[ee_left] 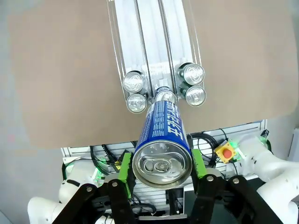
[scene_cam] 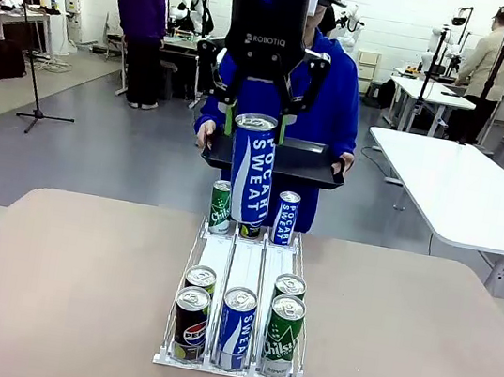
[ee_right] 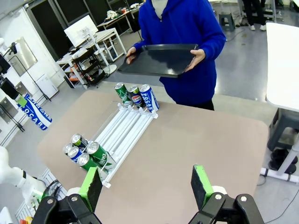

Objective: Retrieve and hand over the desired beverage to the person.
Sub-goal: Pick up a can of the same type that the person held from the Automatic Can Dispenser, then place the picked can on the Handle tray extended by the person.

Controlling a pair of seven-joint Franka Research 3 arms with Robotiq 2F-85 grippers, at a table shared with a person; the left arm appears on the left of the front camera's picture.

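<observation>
Over the tan table's (scene_cam: 47, 291) near edge, the left gripper (scene_cam: 259, 128) clamps a Pocari Sweat can (scene_cam: 252, 174), seemingly bound for the person's (scene_cam: 337, 97) tray (scene_cam: 312, 167); the right gripper's (ee_right: 147, 184) fingers stand wide, empty.

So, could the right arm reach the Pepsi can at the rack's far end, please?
Probably yes: the right gripper is open and empty, the Pepsi can stands uncovered, and the left gripper holds its Pocari Sweat can over the near end.
</observation>
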